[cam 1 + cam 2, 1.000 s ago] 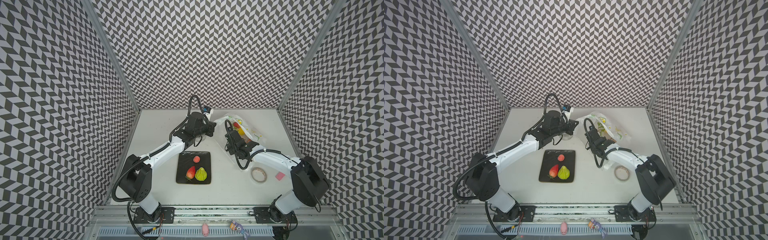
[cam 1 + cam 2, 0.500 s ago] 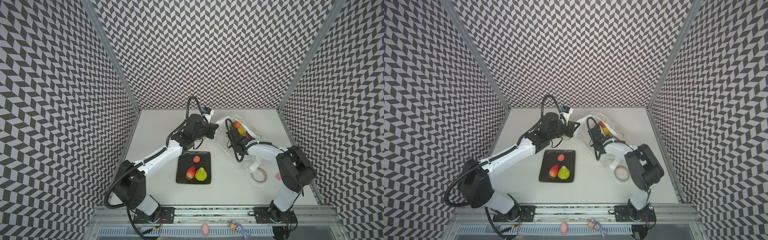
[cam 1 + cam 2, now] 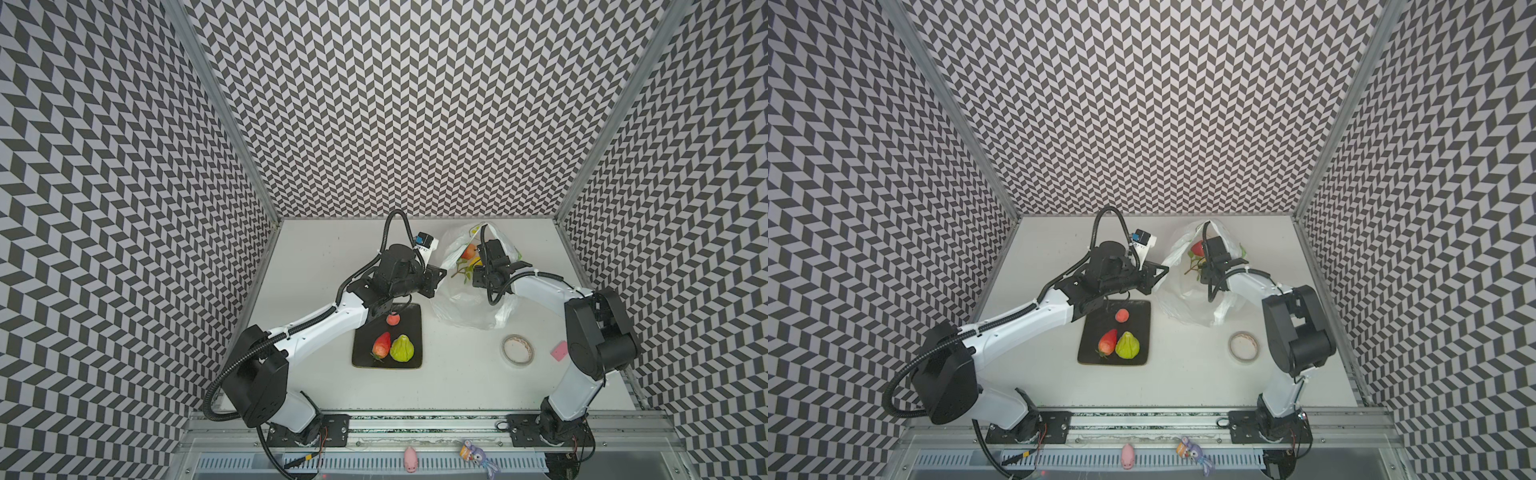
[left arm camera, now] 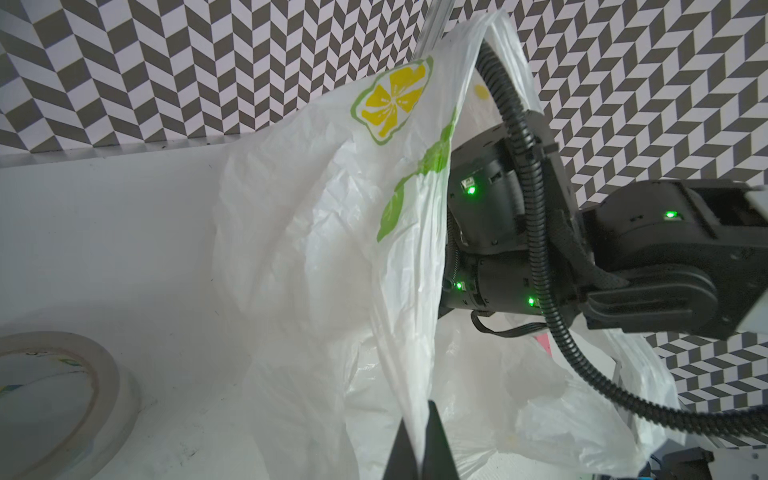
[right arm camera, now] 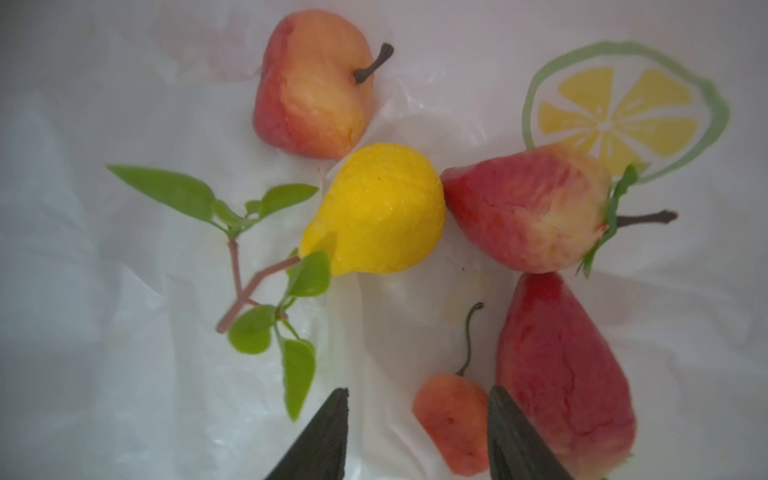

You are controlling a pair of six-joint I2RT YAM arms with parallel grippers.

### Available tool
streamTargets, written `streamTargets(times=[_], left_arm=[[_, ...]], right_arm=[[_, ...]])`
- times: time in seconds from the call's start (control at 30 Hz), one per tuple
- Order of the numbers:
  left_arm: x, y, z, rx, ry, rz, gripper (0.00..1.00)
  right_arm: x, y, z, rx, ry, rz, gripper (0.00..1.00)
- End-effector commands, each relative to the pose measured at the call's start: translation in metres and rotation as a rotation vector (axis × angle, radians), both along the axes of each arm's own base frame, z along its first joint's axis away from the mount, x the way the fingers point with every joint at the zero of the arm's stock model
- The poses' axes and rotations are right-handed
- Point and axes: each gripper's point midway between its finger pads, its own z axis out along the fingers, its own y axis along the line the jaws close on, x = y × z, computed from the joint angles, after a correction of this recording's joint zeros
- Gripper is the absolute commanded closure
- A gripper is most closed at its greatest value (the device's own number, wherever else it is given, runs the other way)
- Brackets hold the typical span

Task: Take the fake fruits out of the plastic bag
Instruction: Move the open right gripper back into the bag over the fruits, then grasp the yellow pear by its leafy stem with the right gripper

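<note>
- Right wrist view: right end effector [image 5: 417, 390], jaws parted by small orange fruit [image 5: 453, 419], may pinch plastic bag [image 5: 124, 395] film.
- The left end effector [image 4: 417, 419], clamping its rim one o'clock of tray [image 3: 363, 357], could slip.

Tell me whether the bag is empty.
No: the right wrist view shows five fruits lying inside the bag.
</note>
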Motion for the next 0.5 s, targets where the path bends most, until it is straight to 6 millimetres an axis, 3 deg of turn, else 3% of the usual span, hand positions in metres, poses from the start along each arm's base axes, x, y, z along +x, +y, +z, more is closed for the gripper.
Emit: streamTargets(times=[0.0, 0.27, 0.47], left_arm=[[-0.002, -0.002, 0.014, -0.036, -0.019, -0.009, 1.0], [-0.004, -0.009, 0.018, -0.051, -0.016, -0.023, 1.0], [-0.003, -0.011, 0.018, -0.049, -0.016, -0.026, 1.0]], right_arm=[[0.025, 0.024, 0.019, 0.253, -0.076, -0.078, 0.42], [0.043, 0.044, 0.014, 0.456, -0.091, -0.17, 0.41], [0.051, 0.048, 0.0, 0.489, -0.099, -0.189, 0.41]])
